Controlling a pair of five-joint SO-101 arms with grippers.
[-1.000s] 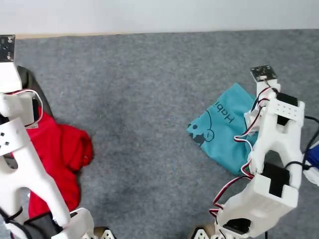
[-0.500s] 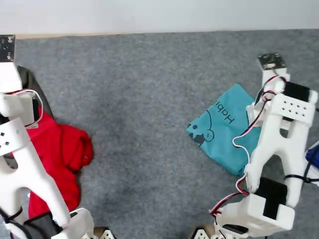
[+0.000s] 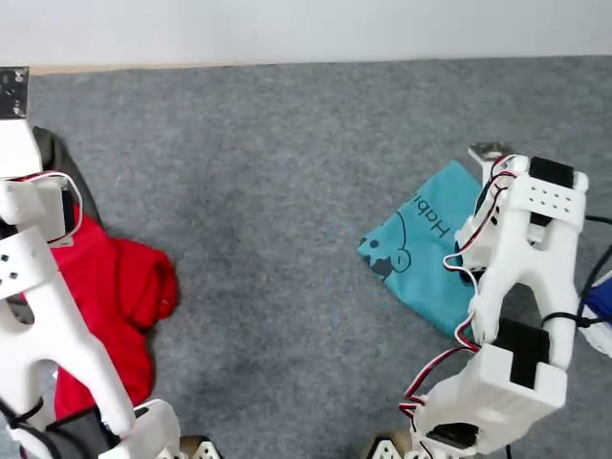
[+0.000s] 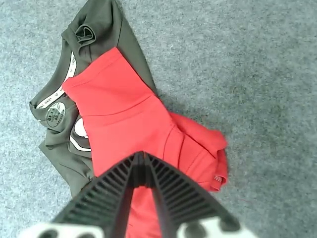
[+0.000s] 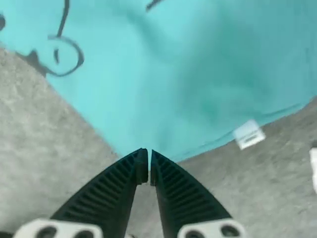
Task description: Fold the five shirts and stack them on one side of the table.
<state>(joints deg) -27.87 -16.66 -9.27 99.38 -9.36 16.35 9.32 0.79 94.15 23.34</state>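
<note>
Trouble could come if the right pincer (image 5: 144,151), shut tight and empty, pushes down now: the teal shirt (image 5: 173,74), its edge right under the tips, might bunch up and unfold.

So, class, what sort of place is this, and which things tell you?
Probably a robotics lab bench for laundry folding: two white robot arms stand at a table covered in grey felt-like cloth, with a folded teal shirt and a crumpled red shirt on it.
</note>
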